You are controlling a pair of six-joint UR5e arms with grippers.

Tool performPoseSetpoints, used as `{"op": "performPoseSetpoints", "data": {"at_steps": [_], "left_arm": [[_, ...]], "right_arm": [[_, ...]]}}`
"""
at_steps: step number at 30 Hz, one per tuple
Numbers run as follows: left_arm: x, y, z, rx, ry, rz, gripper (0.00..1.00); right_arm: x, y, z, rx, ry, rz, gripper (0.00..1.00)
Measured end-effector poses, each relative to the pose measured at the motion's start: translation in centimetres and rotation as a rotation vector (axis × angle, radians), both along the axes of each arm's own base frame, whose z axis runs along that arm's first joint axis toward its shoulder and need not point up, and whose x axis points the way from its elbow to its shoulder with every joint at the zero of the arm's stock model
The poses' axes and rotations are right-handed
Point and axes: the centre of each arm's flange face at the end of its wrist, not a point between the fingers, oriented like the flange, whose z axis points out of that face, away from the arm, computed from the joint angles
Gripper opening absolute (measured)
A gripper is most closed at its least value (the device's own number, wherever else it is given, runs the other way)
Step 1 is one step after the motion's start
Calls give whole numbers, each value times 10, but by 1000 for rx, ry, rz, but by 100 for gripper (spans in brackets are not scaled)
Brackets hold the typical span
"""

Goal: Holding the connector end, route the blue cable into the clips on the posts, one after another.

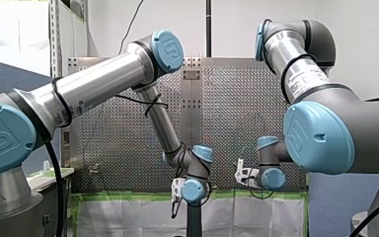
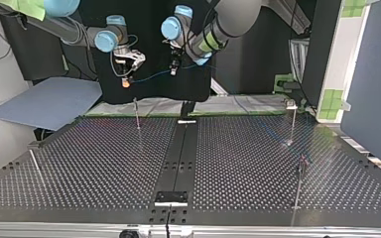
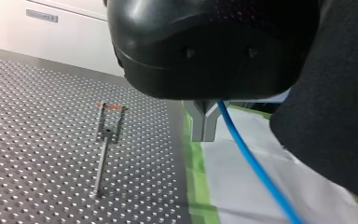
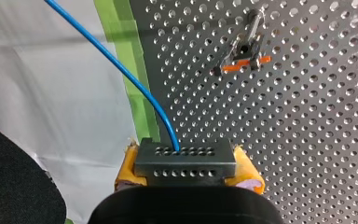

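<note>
My right gripper (image 4: 187,164) clamps the connector (image 4: 185,154) between its yellow pads. My left gripper (image 3: 205,122) is pinched shut on the blue cable (image 3: 248,156) — both held aloft, upper left of centre in the top view. The far right post already carries cable — I judge the rest of the routing remains.

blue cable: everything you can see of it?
The thin blue cable looks smooth and round-jacketed. One end enters a dark perforated connector block clamped between my right hand's yellow pads. It arcs over the green tape and white sheet, sags in the air to my left hand, whose metal fingers close on it. It sits in the far right post's clip.
</note>
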Motion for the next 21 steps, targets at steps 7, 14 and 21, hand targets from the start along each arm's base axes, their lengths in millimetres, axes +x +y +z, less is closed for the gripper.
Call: {"op": "performPoseSetpoints", "data": {"at_steps": [7, 14, 21], "left_arm": [[11, -25, 16, -56, -61, 20, 0], [25, -49, 35, -112, -115, 43, 0], [38, -71, 55, -175, -152, 43, 0]], "right_arm": [[-10, -4, -1, 3, 2, 13, 0], [-21, -10, -1, 7, 6, 18, 0], [-33, -18, 0, 5, -5, 25, 0]]}}
